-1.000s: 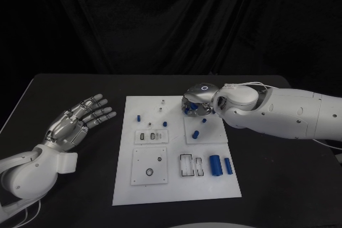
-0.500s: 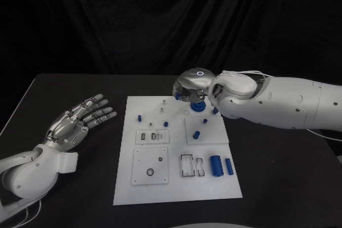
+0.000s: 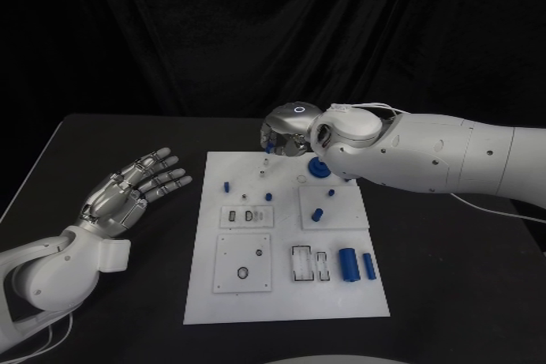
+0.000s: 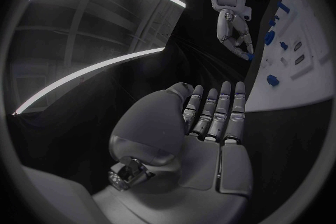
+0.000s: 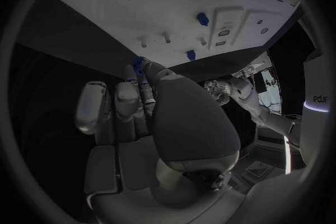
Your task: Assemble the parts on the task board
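While the left hand (image 3: 128,192) is hovering spread beside the board (image 3: 285,289), the right hand (image 3: 289,135) is pinching a small blue part (image 5: 139,61) above its far edge.

A black table (image 3: 114,135) carries the white task board (image 3: 285,297), which lies flat at its middle, strewn with blue parts (image 3: 348,264).

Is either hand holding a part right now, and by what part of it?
The right hand pinches a small blue part at its fingertips; where on the piece cannot be told. The left hand holds nothing, fingers spread beside the task board.
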